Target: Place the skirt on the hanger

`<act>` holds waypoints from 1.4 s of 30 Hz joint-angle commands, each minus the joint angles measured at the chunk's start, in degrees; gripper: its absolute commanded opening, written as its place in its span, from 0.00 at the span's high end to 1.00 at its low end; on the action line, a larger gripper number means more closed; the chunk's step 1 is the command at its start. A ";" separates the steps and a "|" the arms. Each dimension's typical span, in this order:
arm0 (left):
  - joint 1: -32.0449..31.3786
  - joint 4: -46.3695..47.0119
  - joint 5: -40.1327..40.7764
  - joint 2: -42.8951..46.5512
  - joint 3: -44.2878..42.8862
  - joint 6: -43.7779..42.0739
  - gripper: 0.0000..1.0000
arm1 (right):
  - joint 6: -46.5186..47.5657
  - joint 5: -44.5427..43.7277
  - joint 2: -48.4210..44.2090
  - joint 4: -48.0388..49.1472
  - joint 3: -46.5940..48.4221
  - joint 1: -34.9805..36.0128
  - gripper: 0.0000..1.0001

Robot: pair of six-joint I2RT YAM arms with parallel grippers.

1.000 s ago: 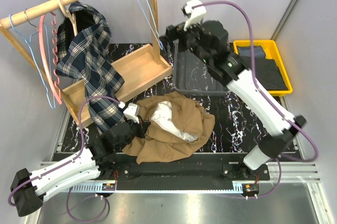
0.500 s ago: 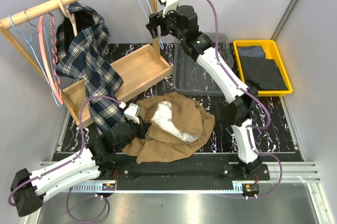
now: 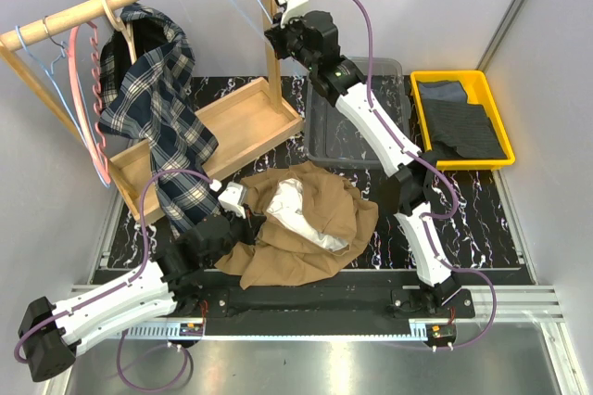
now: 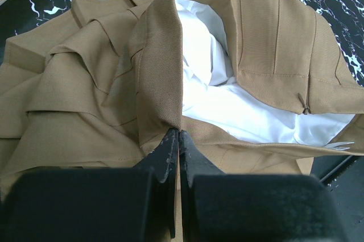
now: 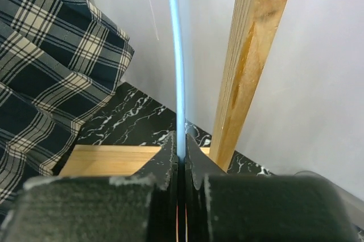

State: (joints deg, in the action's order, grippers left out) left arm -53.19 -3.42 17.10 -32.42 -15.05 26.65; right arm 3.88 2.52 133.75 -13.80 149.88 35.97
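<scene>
Right gripper (image 5: 180, 145) is clamped on the thin light-blue wire hanger (image 5: 175, 54), above the far edge of the black marbled table (image 3: 445, 219). Left gripper (image 4: 178, 137) pinches the tan-brown cloth skirt (image 4: 85, 94) by the near edge.

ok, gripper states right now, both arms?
Left gripper: closed, pinching the skirt at a fold.
Right gripper: closed on the hanger wire.

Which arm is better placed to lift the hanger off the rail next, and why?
Right. The right gripper is shut on the hanger, on its blue wire beside the wooden post. The left gripper is occupied, shut on the edge of the skirt.
</scene>
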 commanded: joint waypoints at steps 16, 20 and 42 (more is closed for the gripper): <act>0.02 -2.46 5.30 1.05 -2.00 2.08 1.00 | 4.12 -0.06 -20.10 4.75 -13.90 0.95 1.00; 0.02 -4.22 7.33 1.66 -2.00 2.70 1.00 | 3.85 -0.06 -25.19 5.37 -19.71 0.95 1.00; 0.02 -16.53 6.19 -0.09 -5.95 10.08 0.94 | -12.66 8.55 -82.59 -20.20 -81.50 5.78 1.00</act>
State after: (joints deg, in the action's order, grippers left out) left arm -53.19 -18.00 23.94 -30.65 -18.11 33.01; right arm -5.08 8.71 54.57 -28.80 71.00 40.10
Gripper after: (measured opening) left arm 0.005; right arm 0.022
